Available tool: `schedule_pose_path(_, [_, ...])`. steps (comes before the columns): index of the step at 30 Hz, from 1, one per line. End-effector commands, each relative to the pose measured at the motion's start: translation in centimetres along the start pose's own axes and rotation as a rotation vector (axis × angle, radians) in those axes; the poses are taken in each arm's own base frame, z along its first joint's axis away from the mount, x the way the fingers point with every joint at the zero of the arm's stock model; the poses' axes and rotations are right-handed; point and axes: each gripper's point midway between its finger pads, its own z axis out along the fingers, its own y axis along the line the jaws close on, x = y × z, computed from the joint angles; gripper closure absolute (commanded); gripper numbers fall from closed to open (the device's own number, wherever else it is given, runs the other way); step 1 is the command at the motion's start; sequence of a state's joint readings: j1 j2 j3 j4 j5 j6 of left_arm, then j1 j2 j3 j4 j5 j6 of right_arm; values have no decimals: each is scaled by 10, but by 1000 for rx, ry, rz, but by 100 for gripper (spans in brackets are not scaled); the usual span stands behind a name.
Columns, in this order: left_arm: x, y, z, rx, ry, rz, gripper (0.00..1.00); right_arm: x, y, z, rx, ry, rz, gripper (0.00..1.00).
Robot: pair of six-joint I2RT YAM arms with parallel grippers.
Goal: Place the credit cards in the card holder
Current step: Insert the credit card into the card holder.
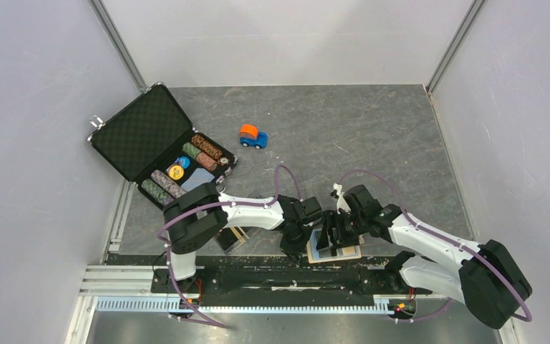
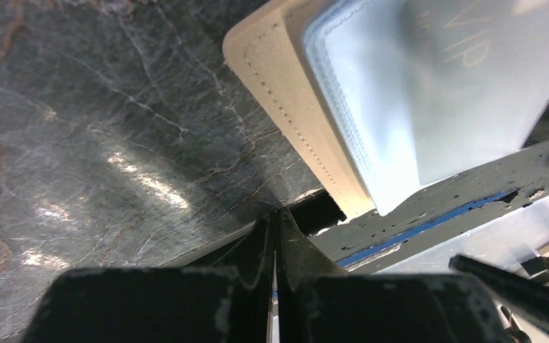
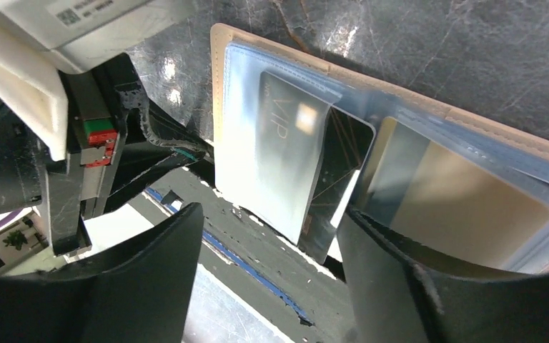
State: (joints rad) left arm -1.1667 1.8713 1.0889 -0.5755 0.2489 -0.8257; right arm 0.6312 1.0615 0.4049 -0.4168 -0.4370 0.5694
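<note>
The beige card holder (image 1: pixel 335 249) lies open at the table's near edge, its clear pockets facing up (image 3: pixel 257 143). A black credit card with gold lines (image 3: pixel 339 168) sits partly tucked in the left pocket, with its lower corner sticking out. A gold credit card (image 3: pixel 472 207) fills the right pocket. My right gripper (image 3: pixel 271 225) hovers over the holder's near edge, open, with nothing between its fingers. My left gripper (image 2: pixel 275 221) is shut and empty, down at the table edge just left of the holder's corner (image 2: pixel 293 107).
A black chip briefcase (image 1: pixel 150 140) stands open at the back left with chips and a blue deck inside. A small orange and blue toy car (image 1: pixel 253 135) sits mid-table. A dark-based box (image 1: pixel 230 240) lies under the left arm. A metal rail (image 1: pixel 258 304) runs along the near edge.
</note>
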Motion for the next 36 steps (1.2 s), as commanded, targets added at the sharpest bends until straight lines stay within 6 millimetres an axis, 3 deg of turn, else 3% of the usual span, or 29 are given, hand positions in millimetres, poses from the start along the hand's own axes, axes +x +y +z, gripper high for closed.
schedule_pose_path(1, [-26,-10,-3,37,-100,-53,98,7,-42,-4,218,21,-46,26])
schedule_pose_path(7, [-44,-24,-32,130,-197,-79,98,-3,-37,-14,221,-25,-78,10])
schedule_pose_path(11, [-53,-24,-44,177,-230,-108,98,-4,-33,-17,206,-40,-86,7])
schedule_pose_path(27, [-61,-27,-24,201,-169,-143,98,-9,-67,-33,412,-42,-158,2])
schedule_pose_path(33, [-61,-21,-27,170,-186,-151,98,-4,-46,-11,250,-34,-159,7])
schedule_pose_path(36, [-58,-11,-28,126,-194,-151,98,-7,-28,-4,174,-33,-166,20])
